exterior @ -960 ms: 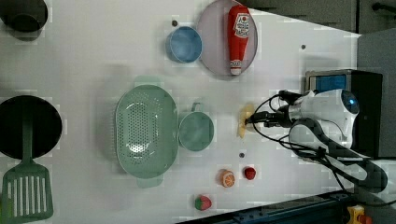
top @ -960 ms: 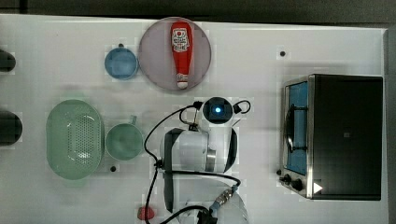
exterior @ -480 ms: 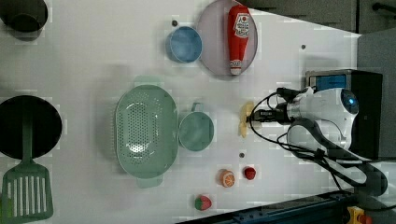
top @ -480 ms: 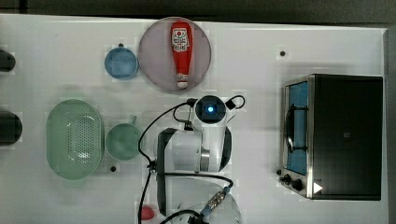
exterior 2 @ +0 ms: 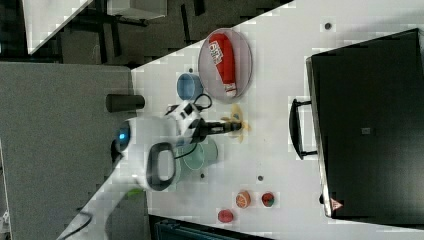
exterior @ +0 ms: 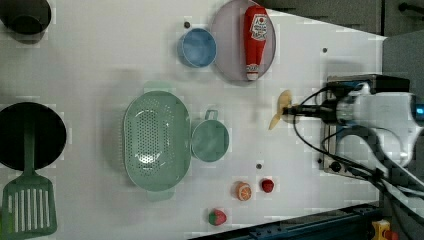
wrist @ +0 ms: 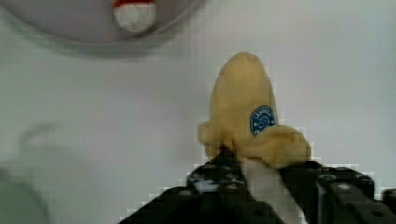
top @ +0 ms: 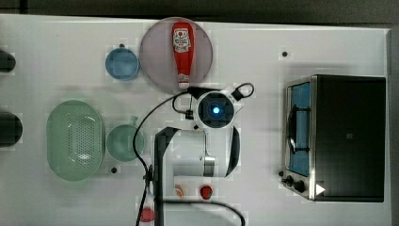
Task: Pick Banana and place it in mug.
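White tabletop (exterior: 100, 60) is carrying the scene; I am seeing my gripper (wrist: 259, 179) pinching the banana (wrist: 247, 121), apparently raised just below the ketchup plate (exterior: 227, 45). Pick is looking complete. Next I am judging a carry to the teal mug (exterior: 210, 141) beside the basket (exterior: 156, 140).

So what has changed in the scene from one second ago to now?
The gripper closed on the small pale yellow banana and moved it toward the left view's top, nearer the grey plate. The teal-green mug, pale-green perforated basket, round blue cup and red ketchup bottle stayed put.
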Robot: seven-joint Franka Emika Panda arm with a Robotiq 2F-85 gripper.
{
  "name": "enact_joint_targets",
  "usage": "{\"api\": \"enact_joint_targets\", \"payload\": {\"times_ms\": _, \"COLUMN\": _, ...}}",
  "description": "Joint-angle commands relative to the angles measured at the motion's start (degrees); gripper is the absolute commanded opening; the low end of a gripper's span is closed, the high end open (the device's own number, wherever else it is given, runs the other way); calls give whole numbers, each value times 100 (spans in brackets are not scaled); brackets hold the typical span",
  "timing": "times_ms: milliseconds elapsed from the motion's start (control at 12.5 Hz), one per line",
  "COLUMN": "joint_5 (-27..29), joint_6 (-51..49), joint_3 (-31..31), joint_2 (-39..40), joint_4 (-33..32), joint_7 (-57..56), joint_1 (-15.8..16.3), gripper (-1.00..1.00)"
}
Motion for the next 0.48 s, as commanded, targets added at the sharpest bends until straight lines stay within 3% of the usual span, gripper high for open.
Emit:
{"api": "enact_joint_targets", "payload": {"times_ms": 80, "joint_5": -28, "joint_6": -943, "joint_3": 24, "joint_2": -912, "joint_4": 330, "joint_7": -59, "joint_1": 8, "gripper": -30}}
{"api": "enact_joint_targets", "payload": {"times_ms": 480, "joint_5": -29, "joint_6": -2790, "joint_3": 458, "joint_2": -1780, "joint_4": 1205, "joint_7": 708, "joint_1": 68, "gripper": -30}}
